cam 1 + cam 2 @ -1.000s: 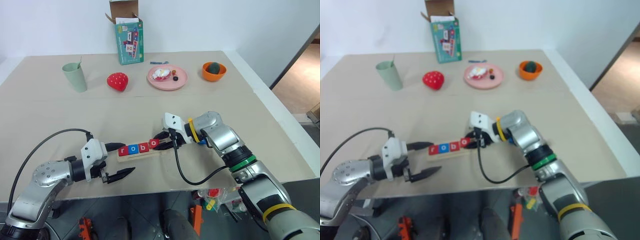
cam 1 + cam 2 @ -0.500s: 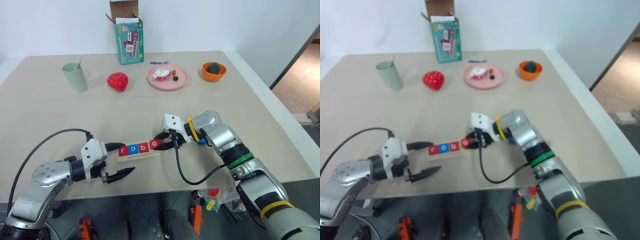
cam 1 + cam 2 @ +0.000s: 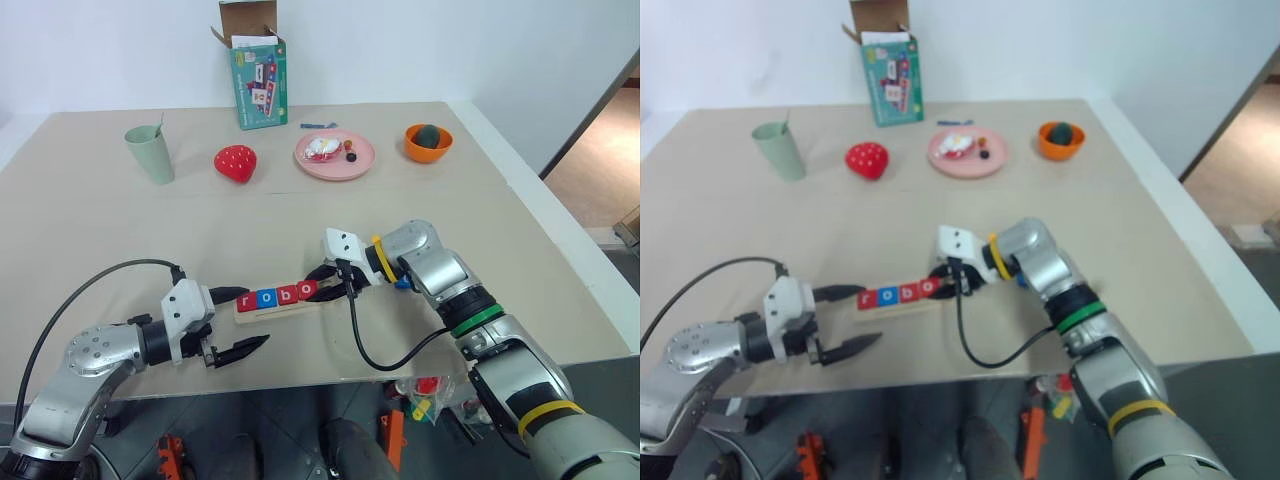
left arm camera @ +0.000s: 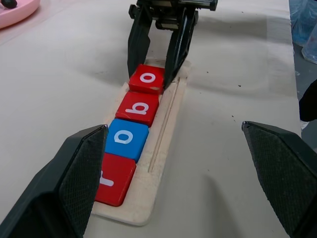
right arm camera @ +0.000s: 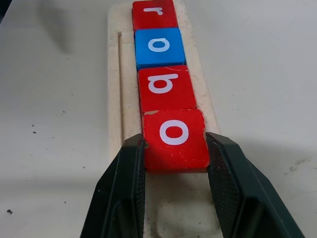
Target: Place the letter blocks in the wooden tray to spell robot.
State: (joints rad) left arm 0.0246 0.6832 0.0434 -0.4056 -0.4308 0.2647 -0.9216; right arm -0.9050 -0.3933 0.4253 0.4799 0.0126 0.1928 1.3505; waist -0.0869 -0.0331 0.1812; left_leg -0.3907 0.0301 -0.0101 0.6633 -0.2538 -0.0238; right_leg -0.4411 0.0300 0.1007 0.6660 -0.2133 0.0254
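Fingers of my left gripper (image 3: 243, 319) stand spread wide, empty, at nine o'clock of the wooden tray (image 3: 262, 312). Its long axis runs from eight to two o'clock at the table's near middle. My right gripper (image 5: 174, 163) pinches the fourth letter block (image 5: 174, 138), the red "o". Seating it, I judge; next comes releasing, then "t".

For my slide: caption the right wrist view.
Right gripper clamps the fourth letter block, a red "o", on the wooden tray.
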